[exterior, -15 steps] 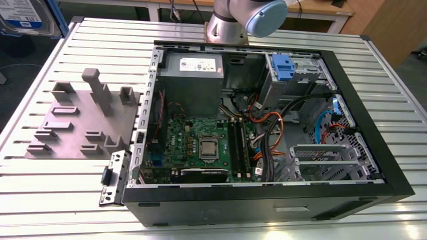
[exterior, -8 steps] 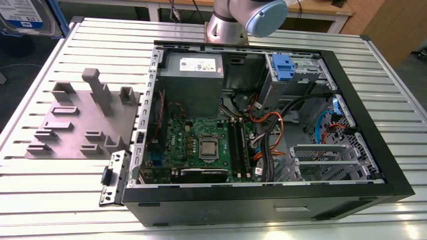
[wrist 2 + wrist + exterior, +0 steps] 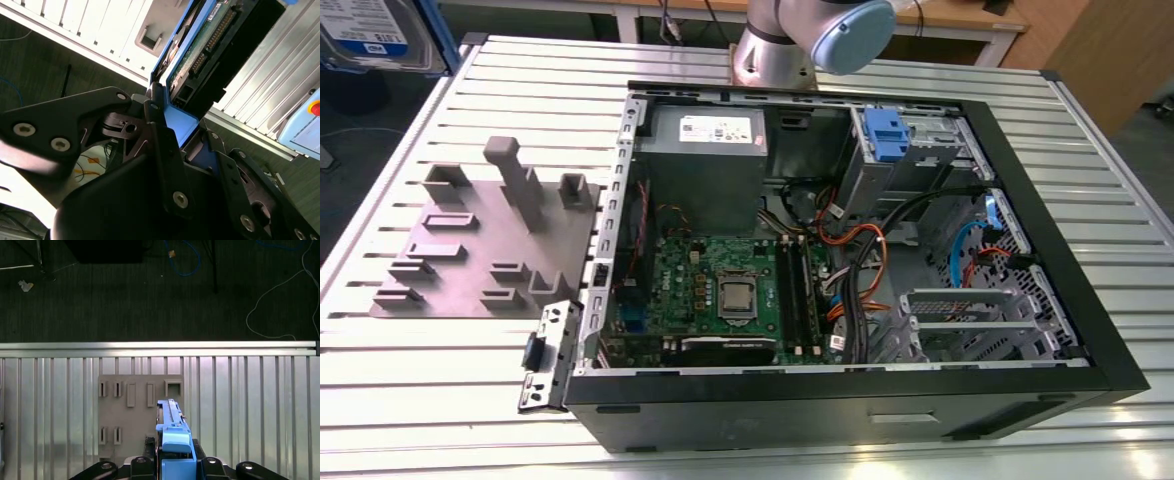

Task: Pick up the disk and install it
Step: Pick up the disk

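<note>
The slatted table (image 3: 454, 400) carries the open case (image 3: 854, 400), lying on its side with board and cables bare. The arm (image 3: 801, 40) rises just behind the case. A grey fixture (image 3: 467, 250) lies just beside the case, on the exterior view's left. No drive stands in its slots.

The disk (image 3: 172, 432) is outside the case and up off the table. In the first wrist view it hangs edge-on over the fixture, with its blue frame towards the camera. In the exterior view it shows at the upper left corner, well apart from the case and out past the fixture. The second wrist view shows its green circuit side and connector row.

The gripper (image 3: 172, 465) holds the disk by the blue frame at one end. Its fingers (image 3: 159, 135) are pressed in on the frame from both sides, pinching it with no gap visible.

So the pick-up looks done: the disk is gripped and touches neither fixture nor table. The install looks wholly undone. Inside the case, the bay with the small blue latch (image 3: 886, 135), at the end nearest the arm, holds no drive. The metal cage (image 3: 967, 320) at the case's opposite end also looks unfilled. The disk would need to cross over the fixture to reach the case at all.
</note>
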Tool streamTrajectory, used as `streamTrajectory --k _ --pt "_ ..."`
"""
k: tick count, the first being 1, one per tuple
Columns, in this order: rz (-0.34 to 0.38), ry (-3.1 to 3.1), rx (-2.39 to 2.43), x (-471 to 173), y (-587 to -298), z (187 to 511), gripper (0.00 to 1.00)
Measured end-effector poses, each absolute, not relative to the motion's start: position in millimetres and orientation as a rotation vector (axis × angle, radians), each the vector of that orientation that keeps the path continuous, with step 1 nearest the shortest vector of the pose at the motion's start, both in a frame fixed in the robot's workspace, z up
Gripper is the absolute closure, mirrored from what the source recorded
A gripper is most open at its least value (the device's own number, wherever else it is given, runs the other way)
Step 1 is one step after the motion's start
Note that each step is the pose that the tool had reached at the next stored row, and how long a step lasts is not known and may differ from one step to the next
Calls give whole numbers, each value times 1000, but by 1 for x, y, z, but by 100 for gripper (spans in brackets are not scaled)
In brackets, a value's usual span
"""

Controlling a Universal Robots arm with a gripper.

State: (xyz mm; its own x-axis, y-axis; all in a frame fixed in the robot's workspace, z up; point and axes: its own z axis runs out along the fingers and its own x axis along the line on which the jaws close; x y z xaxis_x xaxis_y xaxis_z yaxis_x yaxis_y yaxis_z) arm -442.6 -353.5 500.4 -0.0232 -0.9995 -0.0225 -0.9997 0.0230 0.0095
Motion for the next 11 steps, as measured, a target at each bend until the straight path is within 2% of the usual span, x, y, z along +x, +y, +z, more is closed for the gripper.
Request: streamTrajectory --k 11 --pt "35 2240 -2189 -440 -354 500 64"
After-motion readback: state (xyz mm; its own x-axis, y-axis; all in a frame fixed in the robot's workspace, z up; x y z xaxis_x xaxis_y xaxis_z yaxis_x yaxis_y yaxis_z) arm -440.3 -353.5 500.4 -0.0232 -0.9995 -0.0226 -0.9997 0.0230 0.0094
